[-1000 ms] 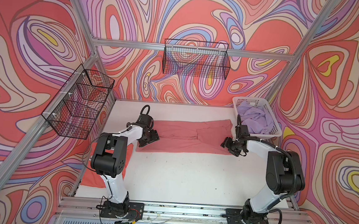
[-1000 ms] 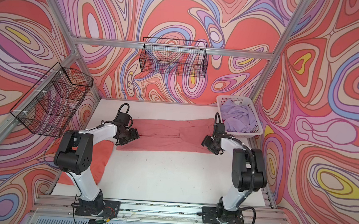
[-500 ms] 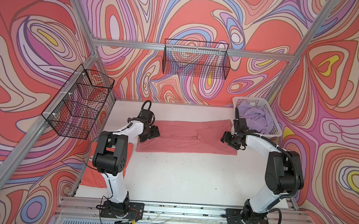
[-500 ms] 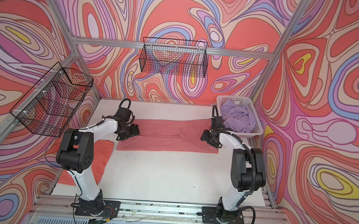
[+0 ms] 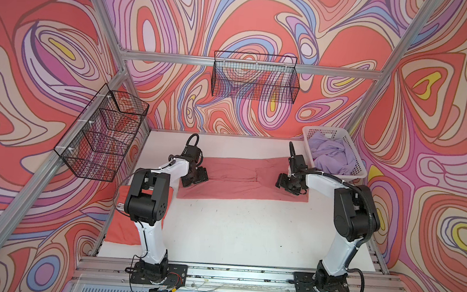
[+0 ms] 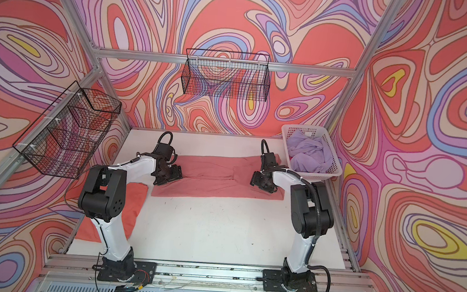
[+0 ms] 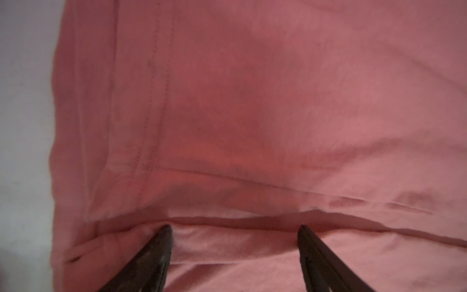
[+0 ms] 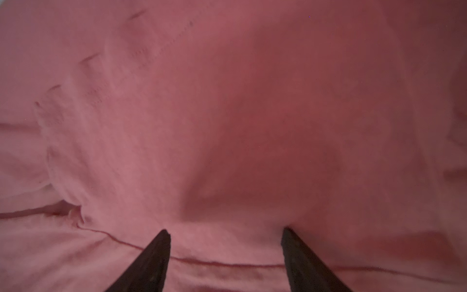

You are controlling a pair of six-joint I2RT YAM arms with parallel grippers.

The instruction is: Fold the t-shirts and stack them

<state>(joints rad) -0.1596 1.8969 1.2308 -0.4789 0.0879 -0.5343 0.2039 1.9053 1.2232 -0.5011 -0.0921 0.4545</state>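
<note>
Folding is under way on the salmon-pink shirt (image 5: 237, 185), a long strip across the middle of the frame on the white surface (image 5: 234, 232). The left hand (image 5: 195, 175) and right hand (image 5: 289, 183) sit at its two ends, both spread wide and gripping nothing; next, each probably needs to pinch an edge and fold it across

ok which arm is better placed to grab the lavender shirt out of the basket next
Right, probably. The right pincer, open, sits over the end of the pink shirt beside the white basket holding the lavender shirt; the left pincer, also open, is at the opposite end.
</note>
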